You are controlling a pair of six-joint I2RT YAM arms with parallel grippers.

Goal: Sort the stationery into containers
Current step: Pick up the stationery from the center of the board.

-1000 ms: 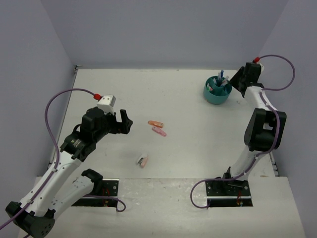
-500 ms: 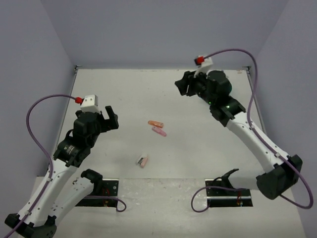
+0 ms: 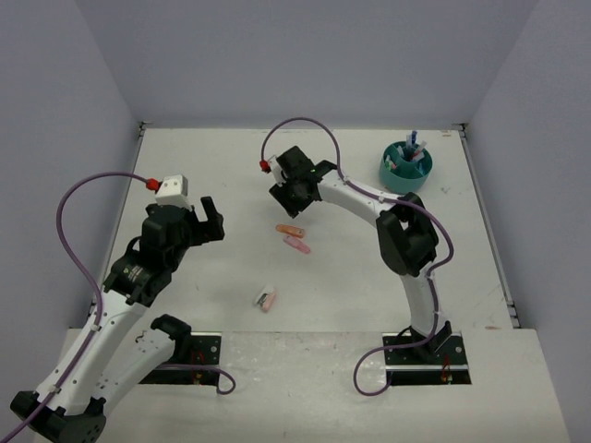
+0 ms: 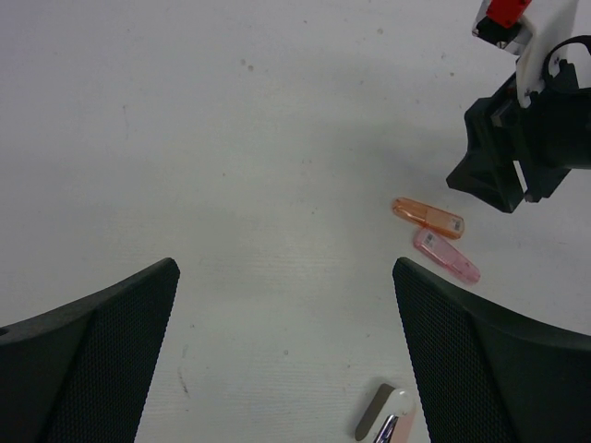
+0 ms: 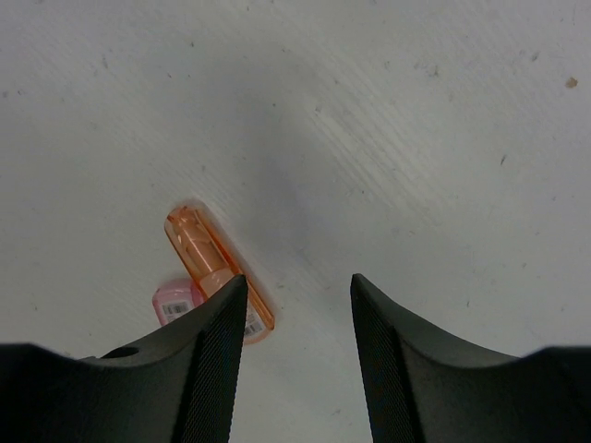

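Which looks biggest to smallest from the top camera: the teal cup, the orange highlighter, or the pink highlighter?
1. teal cup, clearly the largest.
2. orange highlighter and pink highlighter: they look about the same size, so I won't rank them.

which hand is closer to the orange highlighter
Right. The right hand hovers open just past the far side of the orange highlighter, almost over it. The left hand, also open, sits well off to the highlighter's left.
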